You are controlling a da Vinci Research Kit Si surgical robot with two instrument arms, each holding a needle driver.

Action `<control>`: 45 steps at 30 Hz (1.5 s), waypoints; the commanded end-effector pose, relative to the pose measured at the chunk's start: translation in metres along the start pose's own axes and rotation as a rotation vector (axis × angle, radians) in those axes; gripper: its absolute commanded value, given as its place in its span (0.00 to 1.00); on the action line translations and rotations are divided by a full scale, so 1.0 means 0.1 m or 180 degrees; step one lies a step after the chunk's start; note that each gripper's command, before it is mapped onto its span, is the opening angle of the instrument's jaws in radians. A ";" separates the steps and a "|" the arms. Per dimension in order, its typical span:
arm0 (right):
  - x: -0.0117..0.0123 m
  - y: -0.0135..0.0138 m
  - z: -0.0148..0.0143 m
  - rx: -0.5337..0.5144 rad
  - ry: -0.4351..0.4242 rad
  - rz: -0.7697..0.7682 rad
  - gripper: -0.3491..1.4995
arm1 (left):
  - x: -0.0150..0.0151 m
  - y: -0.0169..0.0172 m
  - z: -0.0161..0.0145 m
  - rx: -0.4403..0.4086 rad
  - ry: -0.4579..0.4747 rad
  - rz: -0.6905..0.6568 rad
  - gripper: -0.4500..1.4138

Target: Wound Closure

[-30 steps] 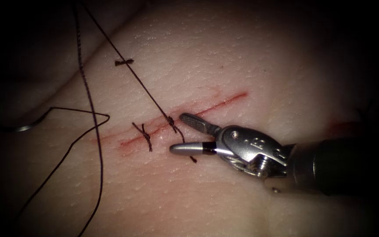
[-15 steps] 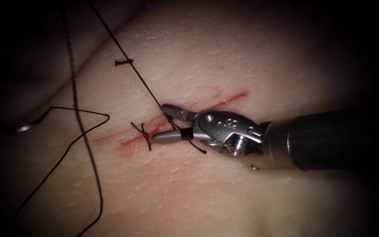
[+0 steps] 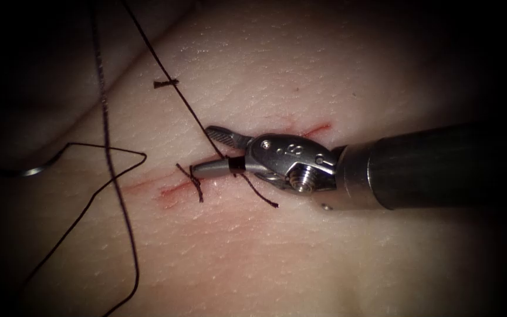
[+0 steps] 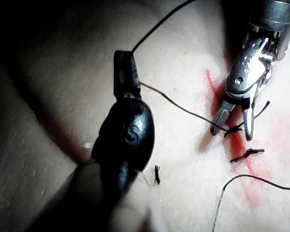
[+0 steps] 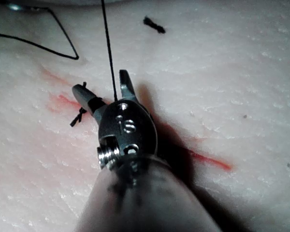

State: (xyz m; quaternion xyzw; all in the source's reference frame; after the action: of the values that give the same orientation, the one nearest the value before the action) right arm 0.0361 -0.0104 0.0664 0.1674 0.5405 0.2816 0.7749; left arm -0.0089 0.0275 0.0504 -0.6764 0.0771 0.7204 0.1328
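Right end effector [image 3: 203, 151] stood with jaws spread astride the taut thread [image 3: 180, 94] beside a knot on the cut [image 3: 174, 189], gripping nothing. Just left of it sat a tied stitch [image 3: 192, 181]. Left end effector [image 4: 124, 75] was clamped on the thread, holding it tight. Farthest left, well apart from the cut, the needle [image 3: 30, 171] lay on the tissue [image 3: 324, 258].

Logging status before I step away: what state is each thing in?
Left tool: shut on the thread.
Right tool: open, astride the taut thread at the cut.
Needle: free, lying on the tissue, left of the cut.
Stitch: knotted, ends trimmed.
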 end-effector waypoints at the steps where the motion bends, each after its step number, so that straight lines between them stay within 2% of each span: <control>1: -0.006 -0.002 0.011 0.0004 -0.0007 -0.0005 0.85 | -0.003 0.003 0.006 0.0006 0.0003 0.0002 0.00; 16: -0.013 0.004 0.040 -0.0049 0.0002 -0.0040 0.89 | 0.022 0.010 0.007 0.0012 -0.0001 0.0072 0.00; 29: -0.009 0.005 0.056 -0.0038 0.0015 -0.0048 0.86 | 0.024 0.014 0.010 0.0004 -0.0008 0.0074 0.00; 37: -0.008 0.004 0.061 -0.0016 0.0018 -0.0097 0.80 | 0.027 0.017 0.009 0.0004 -0.0014 0.0075 0.00; 40: -0.009 0.002 0.061 -0.0007 0.0021 -0.0120 0.69 | 0.028 0.018 0.010 0.0002 -0.0006 0.0075 0.00; 41: -0.009 0.001 0.060 -0.0006 0.0021 -0.0142 0.53 | 0.029 0.019 0.010 0.0003 -0.0006 0.0075 0.00; 43: -0.010 -0.002 0.059 0.0092 0.0020 -0.0195 0.00 | 0.030 0.019 0.011 0.0004 -0.0004 0.0094 0.00; 45: -0.011 -0.006 0.058 0.0176 -0.0012 -0.0287 0.00 | 0.030 0.020 0.011 0.0004 -0.0002 0.0094 0.00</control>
State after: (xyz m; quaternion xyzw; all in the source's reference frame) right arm 0.0408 -0.0107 0.0686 0.1635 0.5537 0.2310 0.7831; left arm -0.0101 0.0262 0.0467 -0.6747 0.0870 0.7226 0.1224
